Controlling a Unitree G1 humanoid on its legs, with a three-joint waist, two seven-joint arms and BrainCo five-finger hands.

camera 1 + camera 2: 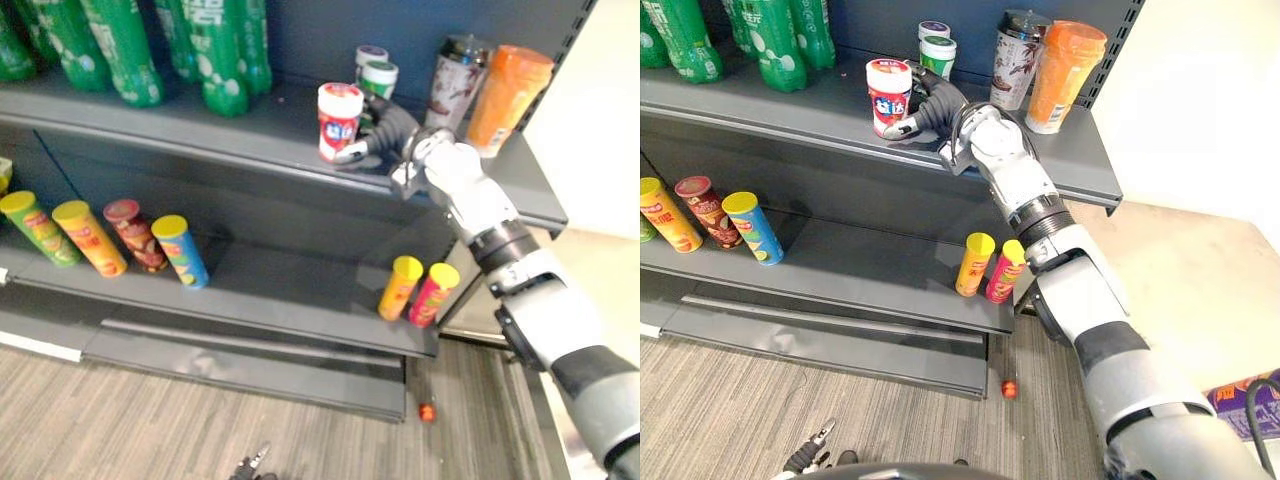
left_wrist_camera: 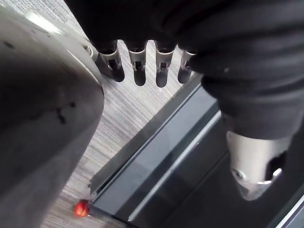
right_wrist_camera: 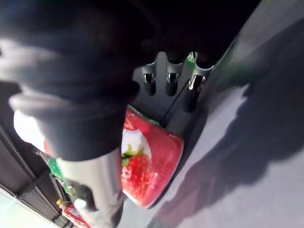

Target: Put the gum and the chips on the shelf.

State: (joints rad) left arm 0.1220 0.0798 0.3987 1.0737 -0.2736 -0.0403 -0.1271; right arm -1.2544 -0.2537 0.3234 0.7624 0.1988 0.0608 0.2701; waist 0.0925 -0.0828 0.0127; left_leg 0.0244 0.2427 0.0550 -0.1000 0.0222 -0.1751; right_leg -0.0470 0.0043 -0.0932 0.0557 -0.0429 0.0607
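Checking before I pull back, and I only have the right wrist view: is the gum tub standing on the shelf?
Observer: Yes, the gum tub stands upright on the top shelf, near its front edge.
Operator: Anything behind the right hand?
Observer: Two small tubs, close behind it.
Operator: And the chips?
Observer: Chip cans stand on the lower shelf; the open left hand holds none.

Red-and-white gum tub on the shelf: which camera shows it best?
The right eye view: the whole gum tub shows, upright. The left eye view matches; the right wrist view shows just its strawberry side; the left wrist view, the floor.
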